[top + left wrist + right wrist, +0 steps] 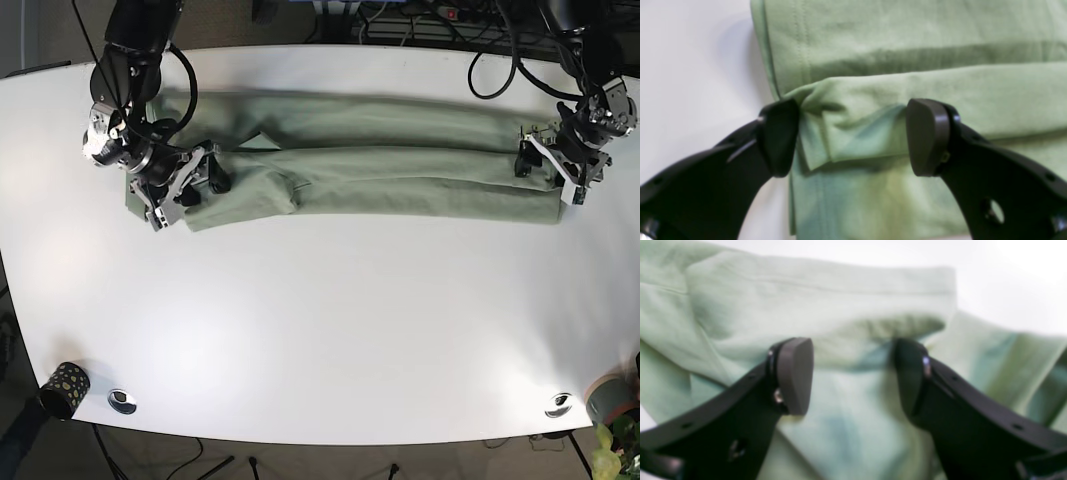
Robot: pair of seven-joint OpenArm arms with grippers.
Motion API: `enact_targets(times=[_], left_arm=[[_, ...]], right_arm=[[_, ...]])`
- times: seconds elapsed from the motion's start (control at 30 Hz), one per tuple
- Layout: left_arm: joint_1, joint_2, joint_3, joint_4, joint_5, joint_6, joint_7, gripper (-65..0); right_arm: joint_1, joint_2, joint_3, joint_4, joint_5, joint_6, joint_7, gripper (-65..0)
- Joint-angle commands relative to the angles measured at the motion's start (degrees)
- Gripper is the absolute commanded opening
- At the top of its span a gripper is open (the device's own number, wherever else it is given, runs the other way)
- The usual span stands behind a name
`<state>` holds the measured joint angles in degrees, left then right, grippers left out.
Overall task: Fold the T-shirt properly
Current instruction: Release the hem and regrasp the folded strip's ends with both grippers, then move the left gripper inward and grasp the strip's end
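Table [320,330] carries T-shirt [400,165], a long narrow band across the far side: lengthwise folds look done, crosswise folds left. Left end effector [853,136] gapes wide around a folded corner, not clamping. Right end effector [853,376] likewise spread over cloth, holding nothing

Green T-shirt [360,165], folded lengthwise, flat across the table's far half
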<state>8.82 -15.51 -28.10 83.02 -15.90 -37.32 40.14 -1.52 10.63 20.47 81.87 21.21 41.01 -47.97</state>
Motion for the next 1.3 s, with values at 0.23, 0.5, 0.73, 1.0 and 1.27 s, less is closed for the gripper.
enact_targets(times=[0.23, 0.5, 0.73, 1.0, 1.27], left_arm=[[1.3, -0.6, -5.6, 4.3, -11.0, -0.2, 3.5, -18.5], [1.6, -0.8, -13.0, 8.0, -16.8, -0.2, 10.2, -18.3], [1.4, -0.8, -14.1, 6.9, -19.0, 0.2, 11.0, -6.7], [-2.4, -0.8, -14.1, -2.0, -18.9, 0.1, 11.3, -4.4], [-3.4, -0.7, -10.5, -4.3, -19.1, -0.2, 11.2, -4.6]], right_arm=[[1.7, 0.8, 0.1, 5.4, -2.5, -1.01, -3.8, -27.3], [0.7, 0.3, 0.4, 21.4, -2.5, -1.01, -12.1, -27.3], [-3.1, 0.3, 0.1, 26.8, -2.4, -1.01, -13.2, -27.3], [-7.4, 0.3, 0.5, 26.4, 1.9, -1.01, -13.1, -27.3], [-8.4, 0.1, 0.5, 22.5, 2.4, -1.01, -12.8, -27.3]])
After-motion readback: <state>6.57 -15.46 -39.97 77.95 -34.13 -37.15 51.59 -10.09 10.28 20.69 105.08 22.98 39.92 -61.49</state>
